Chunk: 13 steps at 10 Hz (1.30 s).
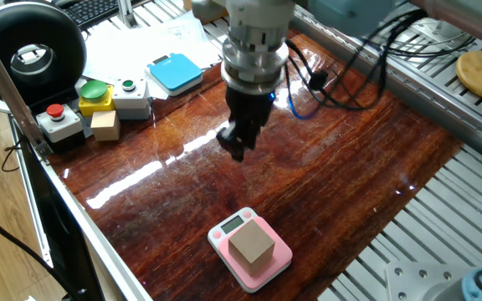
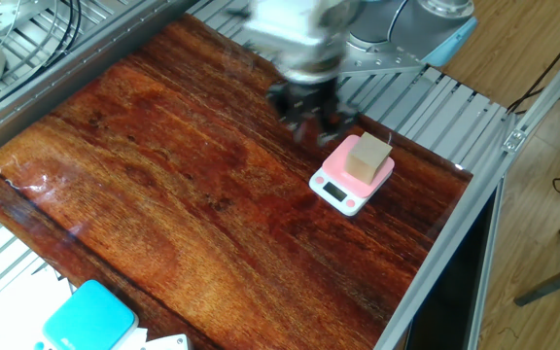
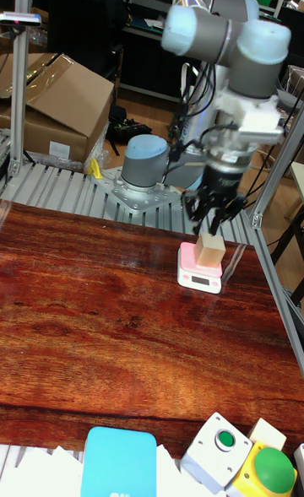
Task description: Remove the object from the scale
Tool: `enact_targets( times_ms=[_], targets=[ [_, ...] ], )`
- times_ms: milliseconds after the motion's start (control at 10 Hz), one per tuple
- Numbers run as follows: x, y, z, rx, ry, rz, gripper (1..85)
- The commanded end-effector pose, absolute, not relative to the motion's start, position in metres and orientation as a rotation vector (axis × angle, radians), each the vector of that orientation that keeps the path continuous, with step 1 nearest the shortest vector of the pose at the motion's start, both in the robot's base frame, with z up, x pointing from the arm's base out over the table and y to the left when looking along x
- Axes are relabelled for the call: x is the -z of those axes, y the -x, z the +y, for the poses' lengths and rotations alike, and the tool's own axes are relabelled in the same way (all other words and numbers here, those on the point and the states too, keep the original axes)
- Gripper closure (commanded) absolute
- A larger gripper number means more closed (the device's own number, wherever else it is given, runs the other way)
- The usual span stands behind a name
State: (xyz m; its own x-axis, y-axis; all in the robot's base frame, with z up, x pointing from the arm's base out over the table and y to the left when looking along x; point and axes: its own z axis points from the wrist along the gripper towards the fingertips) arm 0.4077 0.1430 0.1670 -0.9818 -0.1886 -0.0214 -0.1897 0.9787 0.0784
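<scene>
Two scales, pink and blue; two blocks, tan cube and beige block.
</scene>
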Motion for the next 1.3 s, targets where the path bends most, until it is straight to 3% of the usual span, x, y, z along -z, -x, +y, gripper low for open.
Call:
enact_targets(
  times_ms=[0, 200, 700, 900, 1200],
  targets=[
    [-0.163, -0.364, 0.186, -0.087, 0.158, 3.078, 46.3],
    [-0.149, -0.368, 0.193, -0.045, 0.154, 3.04, 45.7],
    [-0.15, -0.345, 0.219, -0.203, 0.508, 3.064, 24.3],
    [-0.147, -0.325, 0.222, -0.133, 0.41, 3.059, 24.0],
    [-0.125, -0.33, 0.215, -0.171, 0.458, 2.974, 25.0]
  ],
)
